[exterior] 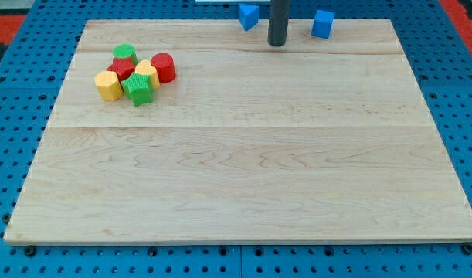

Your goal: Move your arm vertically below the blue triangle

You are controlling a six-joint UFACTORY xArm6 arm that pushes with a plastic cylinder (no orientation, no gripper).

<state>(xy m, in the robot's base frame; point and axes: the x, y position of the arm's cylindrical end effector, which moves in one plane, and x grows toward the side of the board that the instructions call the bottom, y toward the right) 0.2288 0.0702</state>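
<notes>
Blue triangle (248,15) sits just left of my bare, load-free tip (277,43); I steer it left, then beneath, avoiding contact.

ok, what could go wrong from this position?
My tip sits just to the view's right of the blue triangle; cutting straight across toward the spot below it could clip it. The blue cube is close on the other side. Both blue blocks sit near the board's top edge, so a nudge might push one off.

Blocks: two blue (249,15), two red (164,67), two yellow (108,86), seemingly two green (140,89).
</notes>
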